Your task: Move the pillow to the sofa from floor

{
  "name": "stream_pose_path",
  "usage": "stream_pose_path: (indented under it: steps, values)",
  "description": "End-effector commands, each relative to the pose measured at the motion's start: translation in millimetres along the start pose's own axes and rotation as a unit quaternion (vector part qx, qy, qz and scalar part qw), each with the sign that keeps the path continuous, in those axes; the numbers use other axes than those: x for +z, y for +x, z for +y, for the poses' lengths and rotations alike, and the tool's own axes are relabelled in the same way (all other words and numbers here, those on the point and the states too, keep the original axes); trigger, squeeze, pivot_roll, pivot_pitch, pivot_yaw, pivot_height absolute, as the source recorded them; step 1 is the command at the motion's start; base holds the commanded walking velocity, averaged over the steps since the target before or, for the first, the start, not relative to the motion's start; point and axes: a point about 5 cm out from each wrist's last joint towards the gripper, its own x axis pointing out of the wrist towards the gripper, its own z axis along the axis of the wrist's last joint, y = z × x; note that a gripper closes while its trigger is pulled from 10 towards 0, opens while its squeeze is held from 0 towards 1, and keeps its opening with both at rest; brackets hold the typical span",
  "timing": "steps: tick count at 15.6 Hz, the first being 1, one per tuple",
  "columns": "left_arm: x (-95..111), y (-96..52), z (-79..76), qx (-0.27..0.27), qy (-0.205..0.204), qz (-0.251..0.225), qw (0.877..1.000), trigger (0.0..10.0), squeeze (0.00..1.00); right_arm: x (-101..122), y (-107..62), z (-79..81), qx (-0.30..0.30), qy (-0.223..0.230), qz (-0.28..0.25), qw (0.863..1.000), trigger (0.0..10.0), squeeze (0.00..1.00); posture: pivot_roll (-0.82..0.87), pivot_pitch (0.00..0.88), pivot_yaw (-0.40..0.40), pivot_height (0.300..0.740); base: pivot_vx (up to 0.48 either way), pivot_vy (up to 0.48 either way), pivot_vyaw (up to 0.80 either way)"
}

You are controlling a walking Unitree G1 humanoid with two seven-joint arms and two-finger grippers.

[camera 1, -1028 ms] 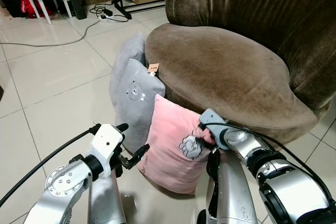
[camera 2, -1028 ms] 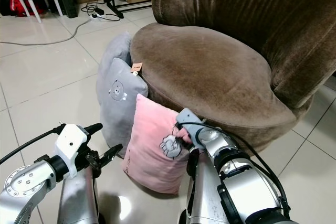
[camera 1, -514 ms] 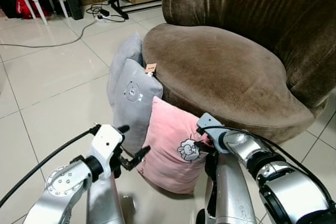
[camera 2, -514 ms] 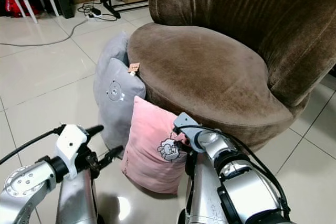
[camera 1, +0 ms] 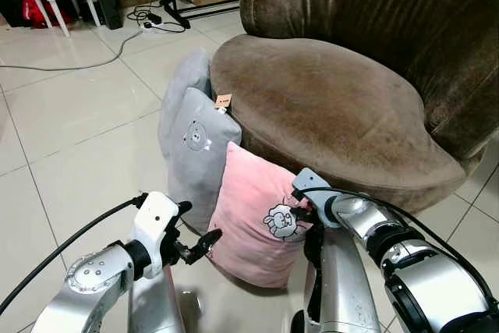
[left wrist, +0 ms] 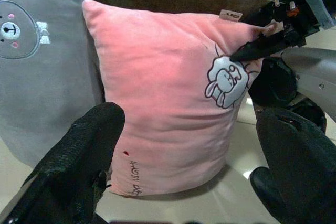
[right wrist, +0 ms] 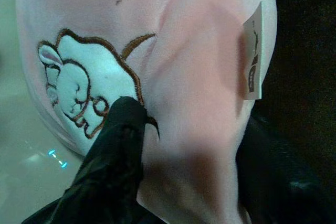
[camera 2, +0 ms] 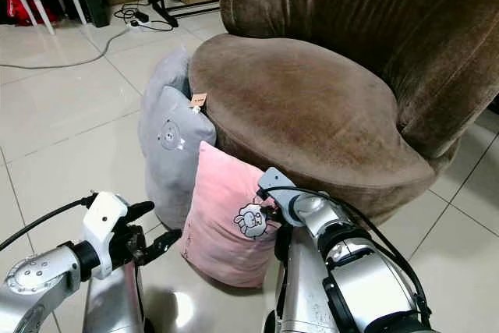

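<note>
Left eye view: nearest the camera, the left claw point(camera 1: 195, 246) is held low over the tiled floor point(camera 1: 70, 146) with its two fingers spread wide and nothing between them, aimed at the lower left edge of the pink pillow point(camera 1: 249, 224) but not yet touching it. It seems to be placed there so that the pillow can be caught from that side. Opposite, the right claw point(camera 1: 302, 214) is pressed against the pillow's upper right corner, beside the white rabbit patch point(camera 1: 282, 221). In the right wrist view one black finger point(right wrist: 113, 145) is seen lying on the front face at the rabbit, with the corner fabric bunched past it; a pinch on that corner is judged likely, since a pillow is best lifted by a gathered edge.

The pink pillow is stood upright on the floor, leaned against the sofa's base, so the move has not yet been made. Just behind it, touching, a grey pillow point(camera 1: 196, 150) with a bear patch is propped the same way. Beyond both, the brown sofa point(camera 1: 335, 107) seat is waiting as the destination.
</note>
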Motion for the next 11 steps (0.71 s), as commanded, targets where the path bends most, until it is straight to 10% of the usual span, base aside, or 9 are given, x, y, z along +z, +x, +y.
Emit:
stream_pose_path:
  steps: [1,11]
  values:
    - [-1.1,-1.6,2.4,0.000,0.006,0.009,1.000,10.0,0.00,-2.7,-0.2,0.9,0.009,0.006,0.005,1.000,0.0,0.00,0.01,0.000,-0.027,0.391,0.000,0.000,0.00]
    - [-1.1,-0.7,1.3,-0.003,0.010,0.010,1.000,10.0,0.00,-0.7,-0.2,0.8,0.011,0.005,0.001,1.000,0.0,0.00,0.01,0.000,-0.030,0.391,0.000,0.000,0.00]
